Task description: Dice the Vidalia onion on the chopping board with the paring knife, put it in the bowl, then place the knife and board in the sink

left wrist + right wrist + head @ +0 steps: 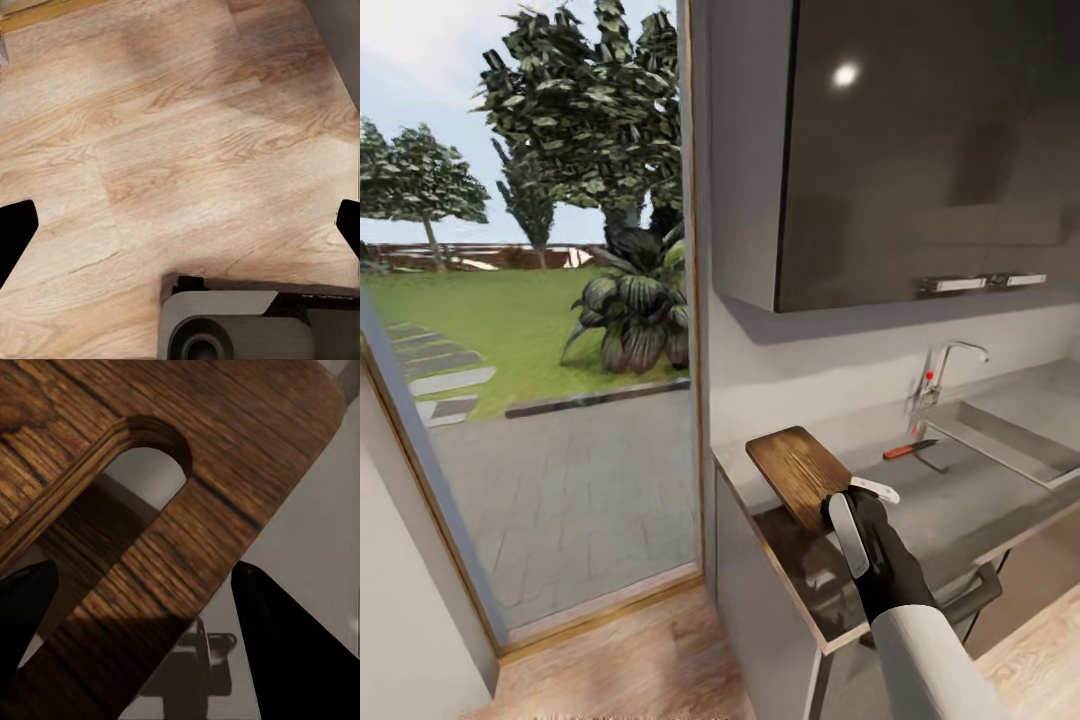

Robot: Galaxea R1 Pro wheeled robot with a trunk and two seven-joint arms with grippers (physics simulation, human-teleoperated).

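We find the chopping board [800, 470] raised off the countertop [970, 505] at its window end, and in the right wrist view its handle slot [142, 472] sits just ahead of the fingers. The right gripper [857, 518] hangs at the board's 5 o'clock corner with the wood gripped between its fingers. At 2 o'clock from the board the paring knife [910, 449] lies on the countertop just short of the sink [1010, 440], at the foot of the tap [945, 375]. The left gripper [180, 225] points at the wood floor [150, 135], its jaws wide and empty. We see no onion, bowl or diced bits here, so we cannot judge the cutting; both knife and board are not yet in the sink, and we judge the board is next.
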